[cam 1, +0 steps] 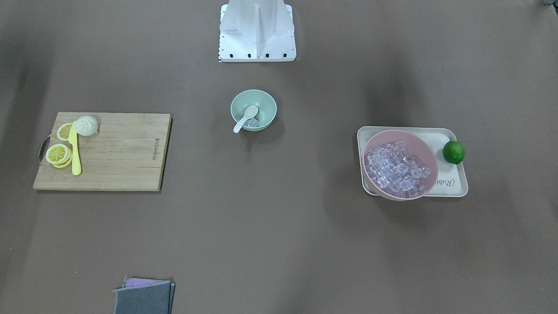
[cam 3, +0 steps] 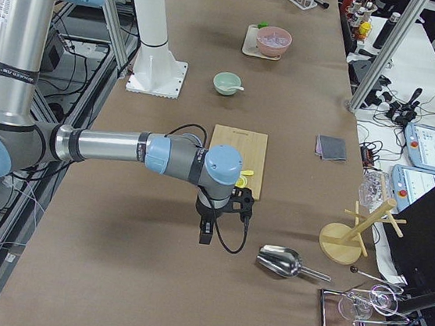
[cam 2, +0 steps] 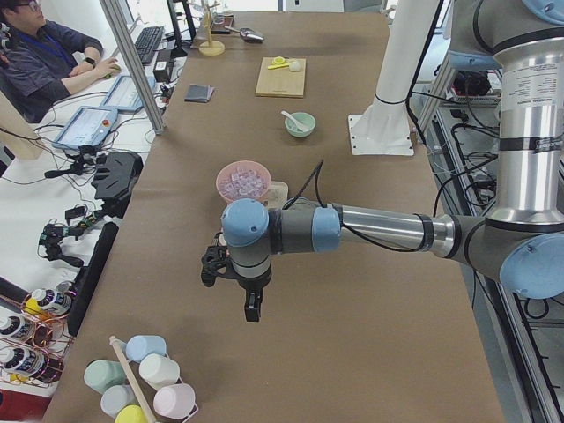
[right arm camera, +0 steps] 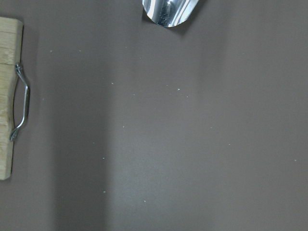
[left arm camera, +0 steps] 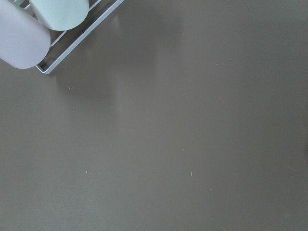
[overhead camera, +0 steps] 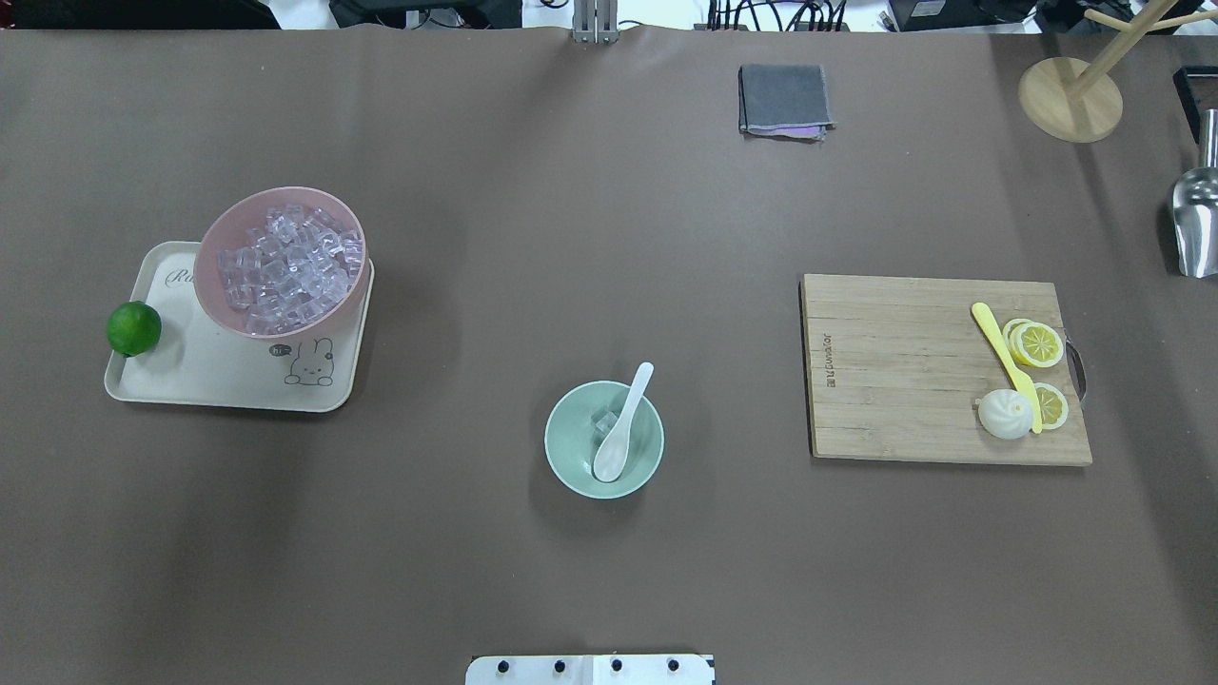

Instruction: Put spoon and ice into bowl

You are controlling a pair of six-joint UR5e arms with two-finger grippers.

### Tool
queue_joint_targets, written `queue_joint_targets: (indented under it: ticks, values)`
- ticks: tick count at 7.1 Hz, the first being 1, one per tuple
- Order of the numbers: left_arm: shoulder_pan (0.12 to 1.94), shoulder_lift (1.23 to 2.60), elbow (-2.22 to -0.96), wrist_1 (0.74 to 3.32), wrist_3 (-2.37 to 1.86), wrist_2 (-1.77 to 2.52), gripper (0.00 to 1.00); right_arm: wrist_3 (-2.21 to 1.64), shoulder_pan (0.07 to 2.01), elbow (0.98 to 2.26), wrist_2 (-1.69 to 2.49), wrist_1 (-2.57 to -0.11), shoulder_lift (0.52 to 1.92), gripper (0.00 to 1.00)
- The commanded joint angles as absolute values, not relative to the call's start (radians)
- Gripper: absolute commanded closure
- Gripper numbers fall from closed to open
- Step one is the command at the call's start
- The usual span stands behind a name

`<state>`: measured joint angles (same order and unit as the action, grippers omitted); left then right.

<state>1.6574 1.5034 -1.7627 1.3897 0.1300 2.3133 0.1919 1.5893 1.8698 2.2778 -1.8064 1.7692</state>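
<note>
The brown worktop (overhead camera: 533,238) carries the bowl (overhead camera: 563,459) near the middle of the robot-side edge. The spoon (overhead camera: 625,419) lies in it, handle over the rim, with one ice (overhead camera: 602,420) cube beside its scoop. The left fingers (cam 2: 252,307) hang over the left end and the right fingers (cam 3: 206,232) over the right end; whether either pair is open cannot be told. An operator (cam 2: 44,53) sits beyond the far edge.

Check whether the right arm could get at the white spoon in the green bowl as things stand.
Probably yes. The spoon lies in the bowl, its handle jutting over the rim, nothing covering it or standing close by. The right end effector hangs above the table beside the cutting board.
</note>
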Motion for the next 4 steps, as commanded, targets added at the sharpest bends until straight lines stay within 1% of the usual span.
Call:
queue_joint_targets:
  ticks: [1, 4]
  values:
    - [1.657, 1.500, -1.767, 1.390, 0.130, 2.312, 0.02, 0.193, 1.592, 1.865, 2.255, -1.799, 1.784, 0.00]
    - [1.657, 1.487, -1.770, 1.390, 0.130, 2.312, 0.02, 0.193, 1.592, 1.867, 2.261, -1.798, 1.784, 0.00]
